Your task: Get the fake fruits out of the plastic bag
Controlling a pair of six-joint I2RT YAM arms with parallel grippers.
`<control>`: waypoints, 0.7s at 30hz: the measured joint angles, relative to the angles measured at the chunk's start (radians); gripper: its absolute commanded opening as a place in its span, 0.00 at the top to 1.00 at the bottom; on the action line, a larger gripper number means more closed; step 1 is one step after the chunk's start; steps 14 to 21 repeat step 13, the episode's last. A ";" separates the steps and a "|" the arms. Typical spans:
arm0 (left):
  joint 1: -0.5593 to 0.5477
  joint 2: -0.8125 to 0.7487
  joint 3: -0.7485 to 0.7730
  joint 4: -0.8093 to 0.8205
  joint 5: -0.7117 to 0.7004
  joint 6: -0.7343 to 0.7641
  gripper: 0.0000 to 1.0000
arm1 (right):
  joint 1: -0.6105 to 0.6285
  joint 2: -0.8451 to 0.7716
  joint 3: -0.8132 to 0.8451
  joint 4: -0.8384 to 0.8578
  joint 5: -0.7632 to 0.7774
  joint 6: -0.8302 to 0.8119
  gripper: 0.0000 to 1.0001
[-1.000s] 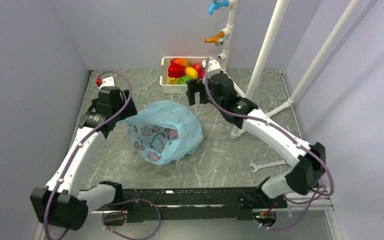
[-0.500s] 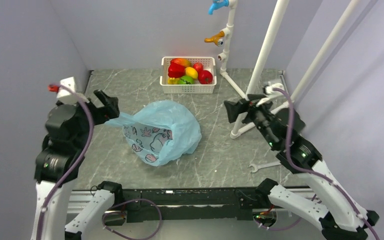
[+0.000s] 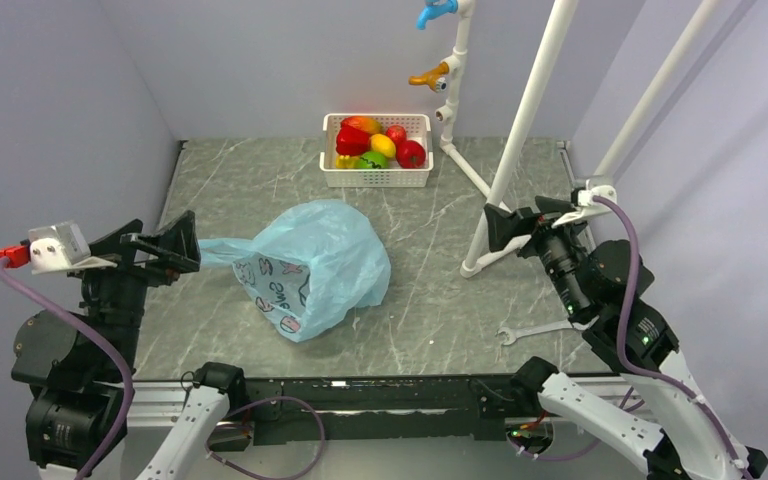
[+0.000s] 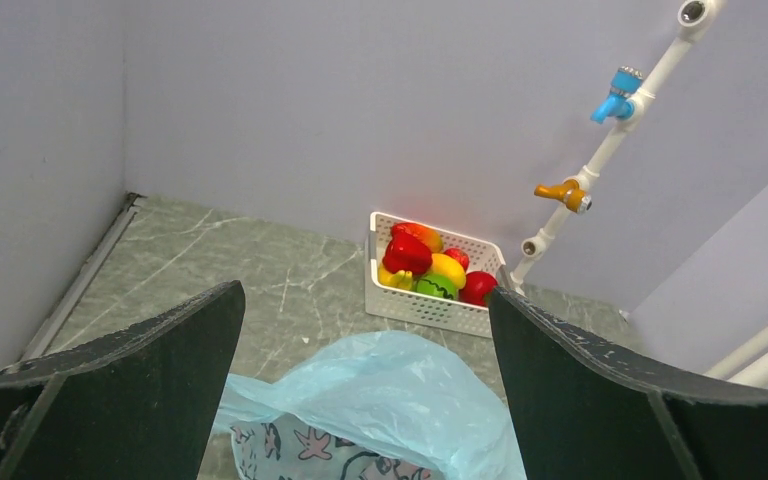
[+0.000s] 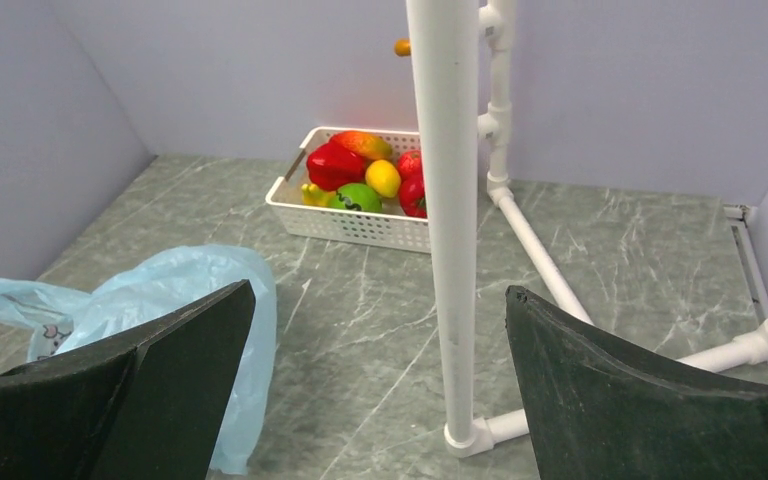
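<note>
The left claw (image 3: 182, 243) and right claw (image 3: 515, 215) gape wide, holding nothing, and the limp bag (image 3: 325, 265) at centre frame could snag and drag if either sweeps low.

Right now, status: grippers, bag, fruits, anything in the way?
Left gripper and right gripper open, both empty. Fruits sit in the basket at the back; none visible in the bag. White pipe stands close ahead of right gripper.

The bag (image 3: 330, 255) is thin, crinkly plastic. The fruits (image 3: 352, 140) look shiny and smooth. The surface (image 3: 250, 180) looks like stone.
</note>
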State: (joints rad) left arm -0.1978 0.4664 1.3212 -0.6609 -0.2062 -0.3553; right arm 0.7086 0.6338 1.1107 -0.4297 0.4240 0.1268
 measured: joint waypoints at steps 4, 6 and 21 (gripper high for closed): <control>0.000 0.004 -0.003 0.000 -0.005 0.003 0.00 | 0.000 -0.037 -0.001 -0.003 0.014 0.000 0.00; 0.000 0.008 -0.003 -0.003 -0.005 0.003 0.01 | 0.000 -0.046 -0.001 -0.003 0.021 0.000 0.00; 0.000 0.010 -0.008 -0.005 -0.005 0.003 0.00 | 0.000 -0.066 -0.014 0.004 0.014 -0.005 0.00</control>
